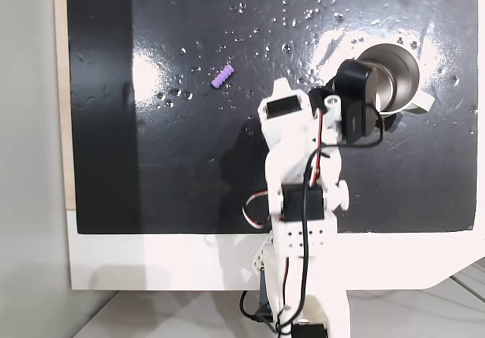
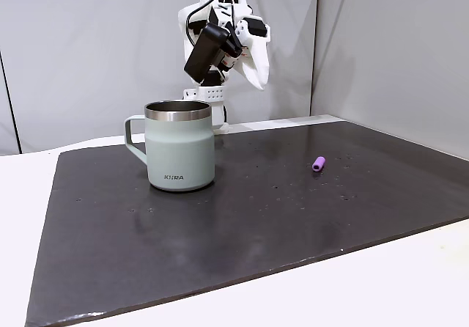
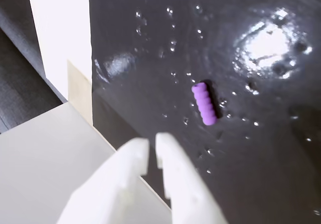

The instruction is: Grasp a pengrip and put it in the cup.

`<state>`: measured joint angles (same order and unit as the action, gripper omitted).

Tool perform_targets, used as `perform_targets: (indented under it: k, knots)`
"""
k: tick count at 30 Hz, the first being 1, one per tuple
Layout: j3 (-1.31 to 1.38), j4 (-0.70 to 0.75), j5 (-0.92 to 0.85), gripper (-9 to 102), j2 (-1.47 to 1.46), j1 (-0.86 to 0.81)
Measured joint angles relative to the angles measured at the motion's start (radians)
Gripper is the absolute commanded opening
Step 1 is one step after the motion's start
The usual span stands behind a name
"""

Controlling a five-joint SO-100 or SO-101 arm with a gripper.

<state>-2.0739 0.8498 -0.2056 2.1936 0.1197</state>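
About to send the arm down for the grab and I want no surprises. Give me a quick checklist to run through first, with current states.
1. Pengrip lies free on the mat, nothing touching it: ok.
2. Tool holds nothing: ok.
3. Tool wide enough to straddle the pengrip: not ok, fingers nearly closed.
4. Tool lined up over the pengrip: not ok, it is raised and off to one side.
5. Cup upright, mouth unobstructed: ok.
6. Cup empty: cannot tell.
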Motion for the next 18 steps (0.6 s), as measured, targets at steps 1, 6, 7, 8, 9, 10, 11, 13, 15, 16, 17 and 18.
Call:
perform_targets:
  k: [1, 6, 7, 8, 9, 10, 11, 13, 15, 16, 17, 18]
  knots:
    - [0.044, 0.005, -0.003, 1, -0.046, 0.000]
    - [0.267, 0.054, -0.008, 2, -0.284, 0.023]
    - [0.311, 0.067, -0.008, 2, -0.330, 0.026]
    - [0.356, 0.081, -0.008, 2, -0.373, 0.029]
    - [0.400, 0.097, -0.008, 3, -0.417, 0.035]
    - [0.442, 0.112, -0.008, 3, -0.459, 0.041]
    - [0.479, 0.126, -0.008, 3, -0.492, 0.048]
    - [0.548, 0.152, -0.008, 3, -0.557, 0.063]
    - [0.630, 0.193, -0.008, 3, -0.624, 0.083]
    - [0.676, 0.224, -0.008, 3, -0.664, 0.094]
    - [0.727, 0.262, -0.008, 3, -0.704, 0.106]
    - [0.779, 0.299, -0.008, 3, -0.746, 0.118]
